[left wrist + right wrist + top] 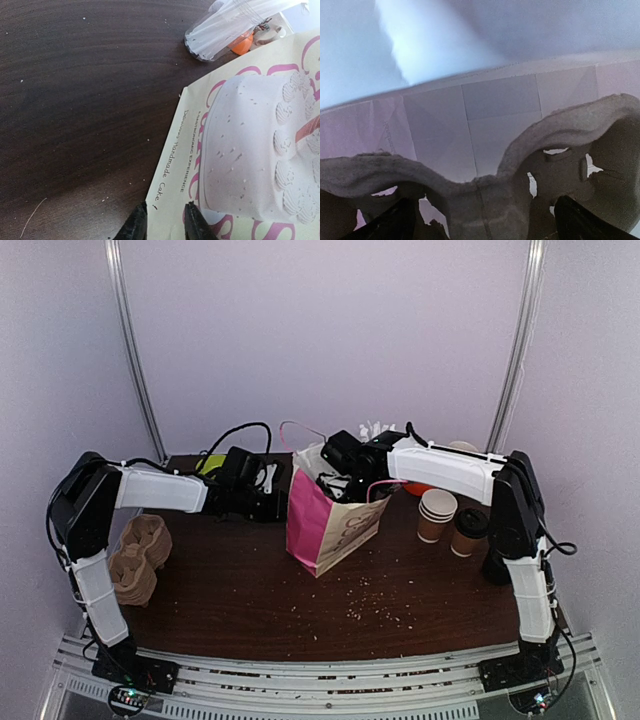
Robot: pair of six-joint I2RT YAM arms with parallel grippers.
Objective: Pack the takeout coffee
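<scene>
Brown paper cup with black lid [468, 530] stands upright on the worktop [250, 590], well off to the right of the right hand [338, 472] and nearer the arm bases, so it's outside the bag. Lidless brown cup [437, 513] with white rim is just beside it, on the side toward the right hand. Its rim looks layered, it's a stack of cups

Right hand is down in the mouth of the paper bag [325, 525]. Wrist view: fingers [395, 222] spread wide, moulded pulp cup carrier [480, 200] directly ahead of the hand and spanning the gap between them, bag's inner wall beyond it. No finger contact with the carrier visible. Reads as open, nothing gripped

Left hand [165, 222] is at the bag's left side, near its upper part. Wrist view: fingers [135, 227] a narrow gap apart, not closed. Edge of the bag's cake-print face lies just ahead of that gap, bare dark worktop to the hand's left. Can't tell whether the fingertips touch the paper

Bag is upright with a slight lean, pink side panel on the left hand's side

Stack of spare pulp carriers [138, 558] is well back from the left hand, near that arm's base
</scene>
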